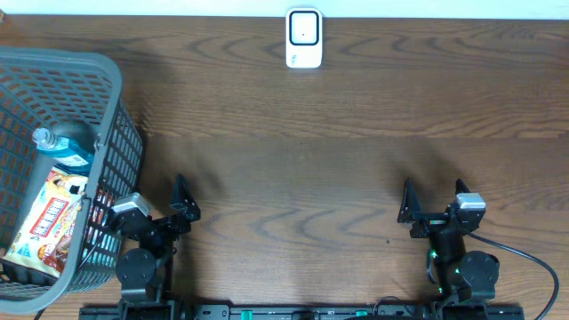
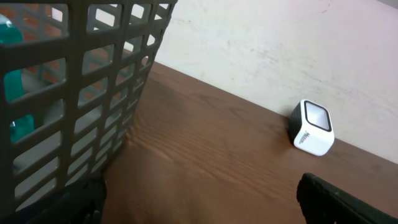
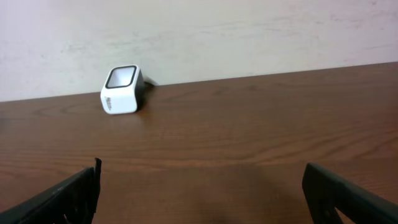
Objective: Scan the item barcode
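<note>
Two grippers stand spread and empty overhead: left gripper (image 1: 185,203), right gripper (image 1: 434,191). Your snack packet (image 1: 52,218) lies in the basket (image 1: 111,98) beside a bottle (image 1: 67,147). Probably light, crinkly, slippery; pinch an edge. Left wrist: basket wall close. Right wrist: scanner (image 3: 120,90) well ahead.

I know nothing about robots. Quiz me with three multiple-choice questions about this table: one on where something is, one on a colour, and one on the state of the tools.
1. Where on the table does the white scanner stand?
A. near edge
B. far edge, middle
C. far right corner

2. What colour is the basket?
A. grey
B. red
C. yellow

3. How are the left tool and right tool?
A. both shut
B. one holds something
C. both open, empty

Answers:
1. B, it sits at the edge farthest from both tools.
2. A, its mesh walls are grey.
3. C, each is spread wide with nothing between.
</note>
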`<action>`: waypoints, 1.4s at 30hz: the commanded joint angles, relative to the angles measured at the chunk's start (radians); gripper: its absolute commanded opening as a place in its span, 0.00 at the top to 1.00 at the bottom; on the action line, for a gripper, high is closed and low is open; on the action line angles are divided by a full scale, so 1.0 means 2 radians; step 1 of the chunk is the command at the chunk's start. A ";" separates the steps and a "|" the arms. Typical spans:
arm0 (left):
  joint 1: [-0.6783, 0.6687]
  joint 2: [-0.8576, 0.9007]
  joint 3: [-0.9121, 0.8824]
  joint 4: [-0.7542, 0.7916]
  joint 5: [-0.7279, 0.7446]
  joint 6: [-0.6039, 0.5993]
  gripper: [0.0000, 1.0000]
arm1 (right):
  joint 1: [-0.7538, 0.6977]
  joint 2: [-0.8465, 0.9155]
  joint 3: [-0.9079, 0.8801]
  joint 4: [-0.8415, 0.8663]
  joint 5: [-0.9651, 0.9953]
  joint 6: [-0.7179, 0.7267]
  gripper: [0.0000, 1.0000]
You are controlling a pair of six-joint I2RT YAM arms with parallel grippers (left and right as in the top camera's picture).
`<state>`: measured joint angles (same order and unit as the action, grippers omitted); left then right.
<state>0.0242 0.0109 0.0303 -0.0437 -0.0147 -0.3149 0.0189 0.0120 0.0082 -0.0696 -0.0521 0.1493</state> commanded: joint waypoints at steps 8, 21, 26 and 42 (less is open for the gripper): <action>-0.002 -0.003 -0.013 -0.012 -0.010 0.000 0.02 | -0.001 -0.003 -0.001 -0.001 0.002 0.003 0.01; -0.002 -0.003 -0.010 -0.011 0.056 0.030 0.02 | -0.001 -0.003 -0.001 -0.001 0.002 0.003 0.01; -0.002 -0.003 -0.008 -0.011 0.057 0.030 0.02 | -0.001 -0.003 -0.001 -0.001 0.002 0.003 0.01; -0.002 0.003 0.055 -0.015 0.163 0.075 0.02 | -0.001 -0.003 -0.001 -0.001 0.002 0.003 0.01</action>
<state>0.0242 0.0113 0.0624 -0.0795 0.2089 -0.2012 0.0189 0.0120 0.0082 -0.0696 -0.0521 0.1493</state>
